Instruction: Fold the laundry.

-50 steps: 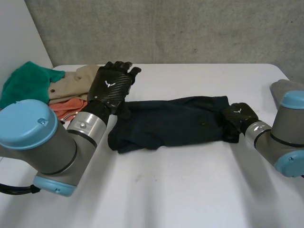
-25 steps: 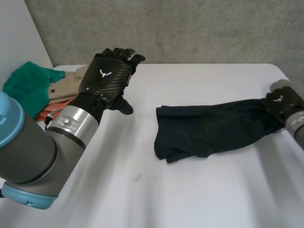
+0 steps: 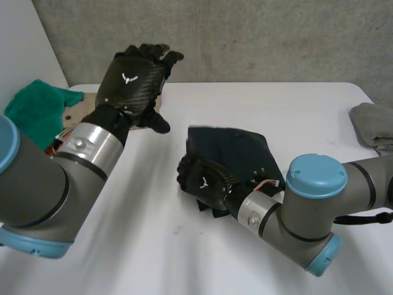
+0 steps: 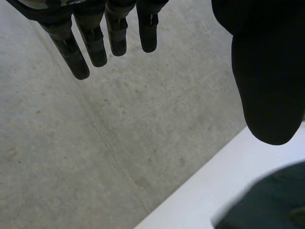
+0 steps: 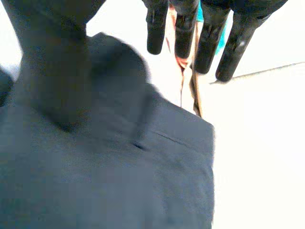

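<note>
- Cloth, green and fluffy [image 3: 31, 110], lies bunched at the white desk's [image 3: 276, 104] far-left corner, at about ten o'clock in the head view. A beige garment [image 3: 75, 107] touches its right side and is partly hidden by the left arm [image 3: 37, 184].
- The black left hand [image 3: 132, 80] is raised above the desk at about eleven o'clock, its back toward the camera. In its wrist view the fingers [image 4: 97, 45] are straight and the thumb [image 4: 267, 81] stands well apart from them. It holds nothing. The grey concrete wall [image 4: 119, 143] shows behind the fingers.
- The dark navy cloth [image 3: 236, 150], the laundry piece in play, lies near the middle of the desk, folded over into a shorter, four-sided piece. A corner of it [image 4: 267, 200] shows below the left thumb.
- The black right hand [image 3: 206, 181] sits at the navy cloth's near-left edge, at about seven o'clock of the cloth, palm down on the fabric. In its wrist view the navy cloth [image 5: 119, 181] spreads under the palm. The fingers [image 5: 183, 28] point straight out past the cloth's edge and the thumb [image 5: 55, 71] is set apart over the fabric. Nothing is pinched.
- The right arm [image 3: 313, 178] reaches in across the near side of the desk.
- A folded grey cloth [image 3: 371, 123] lies at the desk's right edge, at about three o'clock, well apart from the navy one.
</note>
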Tool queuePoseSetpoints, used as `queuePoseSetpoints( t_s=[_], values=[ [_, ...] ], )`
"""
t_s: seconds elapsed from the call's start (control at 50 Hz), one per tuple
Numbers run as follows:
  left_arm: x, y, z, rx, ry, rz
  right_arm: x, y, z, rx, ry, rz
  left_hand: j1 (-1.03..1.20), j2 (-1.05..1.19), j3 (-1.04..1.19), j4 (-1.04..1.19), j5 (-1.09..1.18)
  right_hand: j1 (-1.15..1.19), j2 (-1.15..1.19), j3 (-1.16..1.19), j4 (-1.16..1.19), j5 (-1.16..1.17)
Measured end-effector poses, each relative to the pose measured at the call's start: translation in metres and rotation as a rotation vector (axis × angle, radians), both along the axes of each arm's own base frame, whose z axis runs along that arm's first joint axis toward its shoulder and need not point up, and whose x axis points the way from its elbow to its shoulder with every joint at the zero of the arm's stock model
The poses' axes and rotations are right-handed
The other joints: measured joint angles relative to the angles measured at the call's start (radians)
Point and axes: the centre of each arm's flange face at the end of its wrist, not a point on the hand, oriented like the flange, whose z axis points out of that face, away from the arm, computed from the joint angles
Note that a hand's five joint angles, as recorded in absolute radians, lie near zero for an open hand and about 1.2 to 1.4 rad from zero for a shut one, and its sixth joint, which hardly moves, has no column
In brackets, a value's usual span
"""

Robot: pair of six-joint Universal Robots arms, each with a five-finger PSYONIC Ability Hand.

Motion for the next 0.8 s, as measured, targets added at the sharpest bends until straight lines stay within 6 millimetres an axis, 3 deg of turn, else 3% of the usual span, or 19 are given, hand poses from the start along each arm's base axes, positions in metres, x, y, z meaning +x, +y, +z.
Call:
queuePoseSetpoints(
  t_s=[0.02, 0.08, 0.1, 0.14, 0.18, 0.2, 0.26, 0.34, 0.4, 0.52, 0.6, 0.64, 0.8],
  values=[
    [-0.002, -0.004, 0.004, -0.012, 0.007, 0.003, -0.002, -0.002, 0.008, 0.068, -0.049, -0.033, 0.000, 0.000, 0.000, 0.000, 0.000, -0.095, -0.100, -0.120, -0.119, -0.123],
    [-0.006, -0.011, 0.008, -0.024, 0.014, 0.004, -0.006, -0.007, 0.025, 0.178, -0.143, -0.088, 0.000, 0.000, 0.000, 0.000, 0.000, -0.134, -0.156, -0.182, -0.163, -0.163],
    [-0.011, -0.017, 0.010, -0.031, 0.019, 0.005, -0.012, -0.013, 0.041, 0.283, -0.241, -0.141, 0.000, 0.000, 0.000, 0.000, 0.000, -0.136, -0.159, -0.185, -0.164, -0.165],
    [-0.011, -0.017, 0.010, -0.031, 0.019, 0.005, -0.012, -0.013, 0.041, 0.283, -0.241, -0.141, 0.000, 0.000, 0.000, 0.000, 0.000, -0.136, -0.159, -0.185, -0.164, -0.165],
    [-0.023, -0.029, 0.011, -0.028, 0.021, 0.001, -0.031, -0.032, 0.077, 0.513, -0.483, -0.254, 0.000, 0.000, 0.000, 0.000, 0.000, -0.136, -0.162, -0.189, -0.164, -0.171],
    [-0.026, -0.031, 0.010, -0.024, 0.019, -0.002, -0.035, -0.036, 0.082, 0.545, -0.519, -0.272, 0.000, 0.000, 0.000, 0.000, 0.000, -0.136, -0.162, -0.189, -0.164, -0.171],
    [-0.047, -0.037, -0.002, 0.023, -0.006, -0.034, -0.058, -0.057, 0.104, 0.688, -0.675, -0.366, 0.000, 0.000, 0.000, 0.000, 0.000, -0.136, -0.162, -0.189, -0.164, -0.171],
    [-0.069, -0.038, -0.020, 0.086, -0.045, -0.072, -0.079, -0.078, 0.113, 0.782, -0.744, -0.464, 0.000, 0.000, 0.000, 0.000, 0.000, -0.136, -0.162, -0.189, -0.164, -0.171],
    [-0.085, -0.037, -0.040, 0.147, -0.085, -0.096, -0.087, -0.093, 0.107, 0.840, -0.723, -0.536, 0.000, 0.000, 0.000, 0.000, 0.000, -0.136, -0.162, -0.189, -0.164, -0.171],
    [-0.104, -0.041, -0.089, 0.268, -0.178, -0.066, -0.082, -0.121, 0.073, 0.923, -0.561, -0.647, 0.000, 0.002, 0.001, 0.002, 0.004, -0.136, -0.162, -0.189, -0.164, -0.171],
    [-0.106, -0.043, -0.112, 0.318, -0.225, -0.038, -0.078, -0.129, 0.058, 0.938, -0.503, -0.672, 0.000, 0.002, 0.001, 0.002, 0.004, -0.136, -0.162, -0.189, -0.164, -0.171],
    [-0.105, -0.044, -0.134, 0.365, -0.282, -0.016, -0.075, -0.137, 0.037, 0.951, -0.442, -0.695, 0.003, 0.003, 0.003, 0.002, 0.004, -0.136, -0.162, -0.189, -0.164, -0.171],
    [-0.100, -0.041, -0.166, 0.396, -0.412, -0.010, -0.074, -0.142, 0.000, 0.892, -0.310, -0.747, 0.004, 0.006, 0.003, 0.002, 0.004, -0.158, -0.162, -0.189, -0.164, -0.180]
  ],
)
